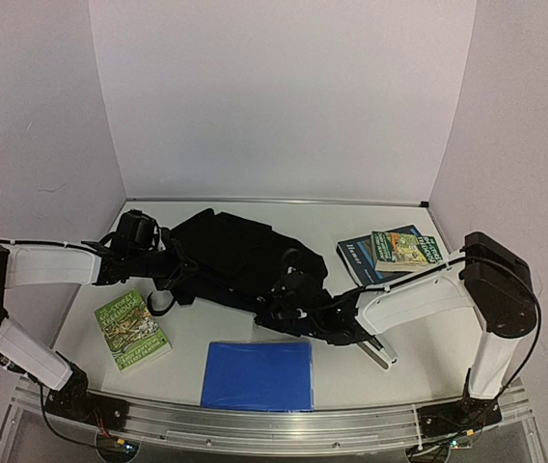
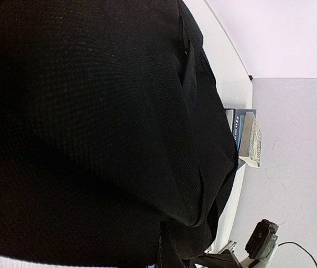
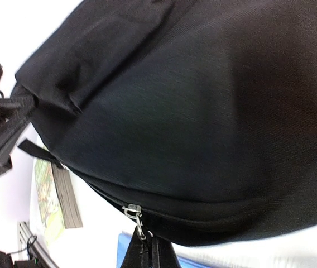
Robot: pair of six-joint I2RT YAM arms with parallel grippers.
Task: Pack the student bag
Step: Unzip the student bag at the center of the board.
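Logged backpack (image 1: 240, 256) flat at mid-table, no opening visible. Found left gripper (image 1: 161, 262) clenched on a strap (image 3: 19, 102) at its left end, right gripper (image 3: 147, 245) pinched on the zipper pull (image 3: 136, 219). Judged packing barely begun: green book (image 1: 131, 330), blue folder (image 1: 258, 374), two stacked books (image 1: 393, 253) all lying outside on the table (image 1: 351, 357) (unzipping presumably first).

white table (image 1: 185, 334): student bag (image 1: 235, 253), green book (image 1: 131, 330), blue folder (image 1: 258, 374), two books (image 1: 395, 253) (stacked, right)
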